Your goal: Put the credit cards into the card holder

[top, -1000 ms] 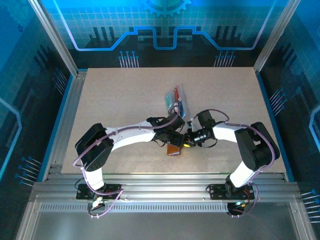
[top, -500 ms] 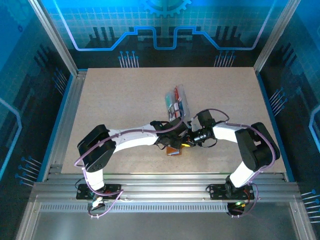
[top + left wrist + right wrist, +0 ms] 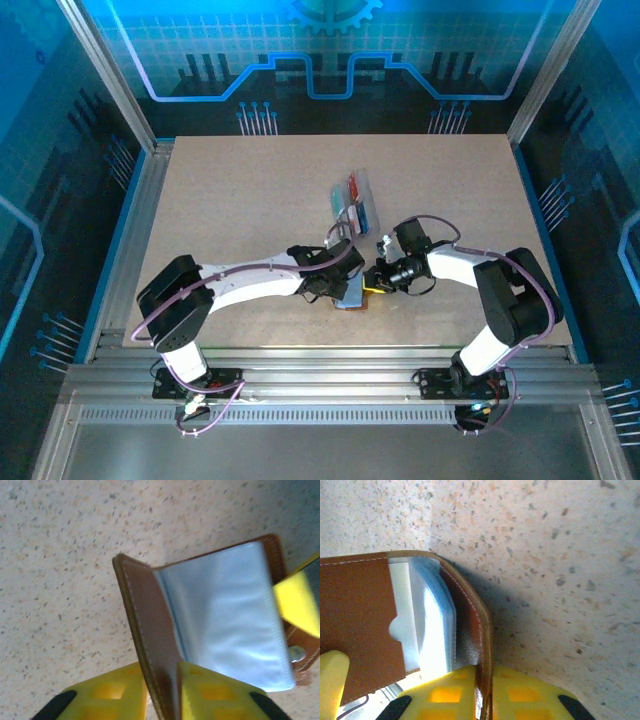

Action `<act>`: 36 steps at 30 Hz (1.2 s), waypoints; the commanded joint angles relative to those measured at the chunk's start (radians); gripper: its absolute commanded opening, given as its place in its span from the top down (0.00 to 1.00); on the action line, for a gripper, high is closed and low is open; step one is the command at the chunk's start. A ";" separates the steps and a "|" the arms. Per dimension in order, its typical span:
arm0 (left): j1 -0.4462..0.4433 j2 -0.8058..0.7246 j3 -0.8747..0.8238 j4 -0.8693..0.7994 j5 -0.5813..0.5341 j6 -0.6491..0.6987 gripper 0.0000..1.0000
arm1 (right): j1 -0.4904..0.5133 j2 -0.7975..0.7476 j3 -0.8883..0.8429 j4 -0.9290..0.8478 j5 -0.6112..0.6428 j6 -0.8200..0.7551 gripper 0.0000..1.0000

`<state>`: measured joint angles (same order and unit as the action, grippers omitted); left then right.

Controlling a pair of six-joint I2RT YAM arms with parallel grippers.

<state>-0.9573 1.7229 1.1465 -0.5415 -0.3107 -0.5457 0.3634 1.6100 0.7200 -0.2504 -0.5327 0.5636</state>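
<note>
My overhead feed is evenly bright; wrist feeds look soft, the card holder (image 3: 365, 610) lining glares white, its shadow darkening the tabletop (image 3: 560, 555).

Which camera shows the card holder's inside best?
Left wrist: the holder is open, its pale lining facing the lens. Right wrist sees its edge and sleeves end-on; top external shows a small brown sliver.

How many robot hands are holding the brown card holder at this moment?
2. The left hand pinches one brown cover of the open card holder. The right hand pinches the other cover. They meet over the near middle of the table. No other hand seems hidden.
</note>
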 commanded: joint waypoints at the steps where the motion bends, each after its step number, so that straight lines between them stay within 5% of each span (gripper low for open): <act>1: 0.012 -0.040 -0.047 -0.025 -0.021 -0.023 0.83 | 0.022 -0.025 0.016 -0.067 0.081 -0.036 0.80; 10: 0.043 -0.069 -0.137 0.033 0.042 -0.058 1.00 | 0.108 -0.100 0.068 -0.212 0.411 -0.062 0.55; 16: 0.046 -0.097 -0.171 0.074 0.069 -0.080 1.00 | 0.264 -0.220 0.154 -0.336 0.634 -0.052 0.59; 24: 0.044 -0.116 -0.177 0.090 0.089 -0.089 1.00 | 0.300 -0.223 0.245 -0.258 0.404 -0.055 0.78; 31: 0.045 -0.127 -0.184 0.100 0.100 -0.099 1.00 | 0.299 -0.097 0.258 -0.160 0.283 -0.030 0.80; 36: 0.046 -0.135 -0.191 0.104 0.100 -0.105 1.00 | 0.299 -0.031 0.239 -0.141 0.343 -0.031 0.74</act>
<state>-0.9142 1.6192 0.9771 -0.4316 -0.2337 -0.6304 0.6556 1.5543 0.9600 -0.4183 -0.1932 0.5243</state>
